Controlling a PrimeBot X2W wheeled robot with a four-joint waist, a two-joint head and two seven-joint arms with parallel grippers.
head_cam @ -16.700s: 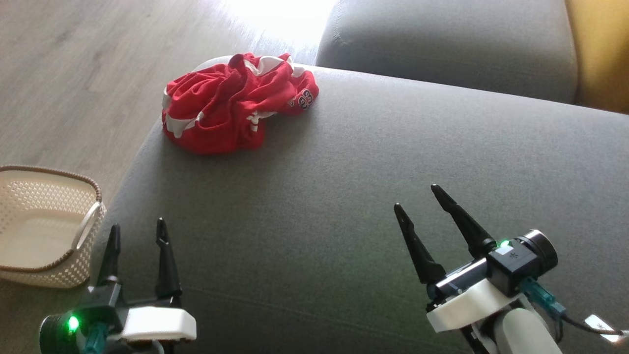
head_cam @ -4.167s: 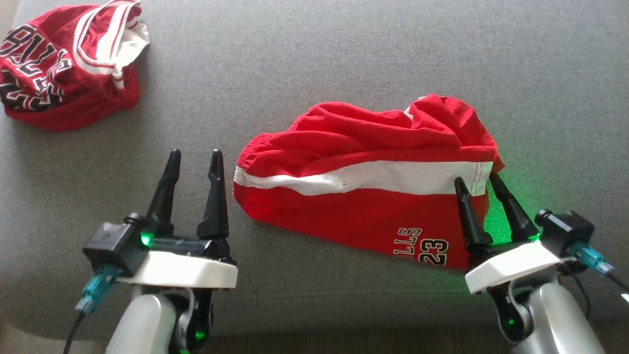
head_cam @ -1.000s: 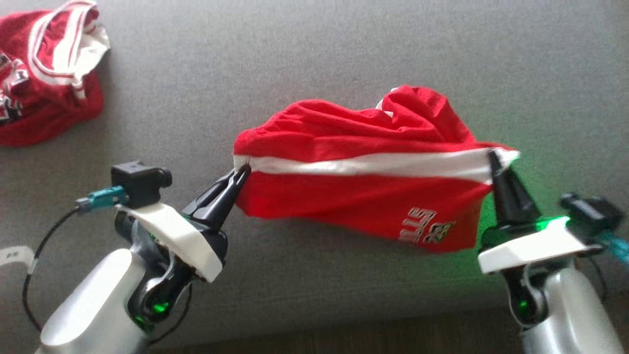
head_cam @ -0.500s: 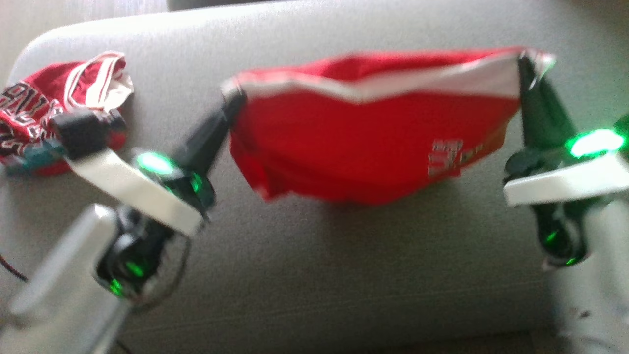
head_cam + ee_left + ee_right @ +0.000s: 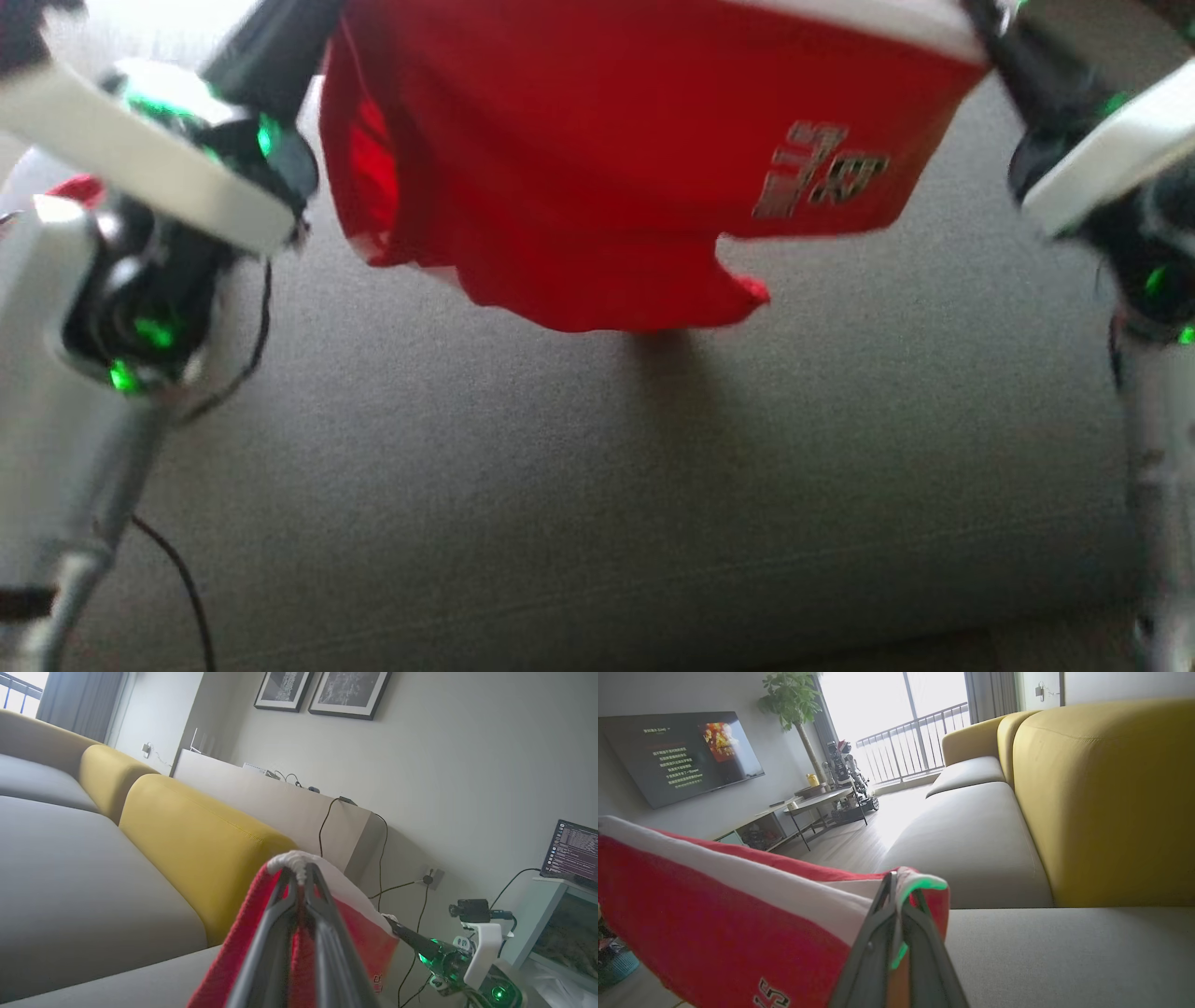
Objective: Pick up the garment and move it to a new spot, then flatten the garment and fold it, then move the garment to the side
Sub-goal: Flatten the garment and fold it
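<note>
So, the red fabric shorts [image 5: 597, 159] with a white band are in the air, stretched between my two arms above the grey fabric sofa seat [image 5: 597, 504]. The lower hem looks clear of the seat, with a shadow under it. My left end effector [image 5: 299, 873] is clamped tight on one bunched end of the white band; my right end effector [image 5: 894, 882] is clamped tight on the other end.

Step as I read it: carry, then lay out flat. Plan:
- Hold both pinches level, with the band taut but not overstretched.
- Bring the shorts over the middle of the seat and let the hem touch down first.
- Drag toward the seat's front edge so the cloth rolls out without folds.
- Release only once the band lies flat.

Unclear:
- The head view is smeared, both sets of fingertips are cut off at its top edge, and the print is unreadable.
- Can't tell how many layers each pinch holds.
- The shorts' far face is hidden.
- There's a red patch [image 5: 73, 189] behind my left forearm; can't identify it.
</note>
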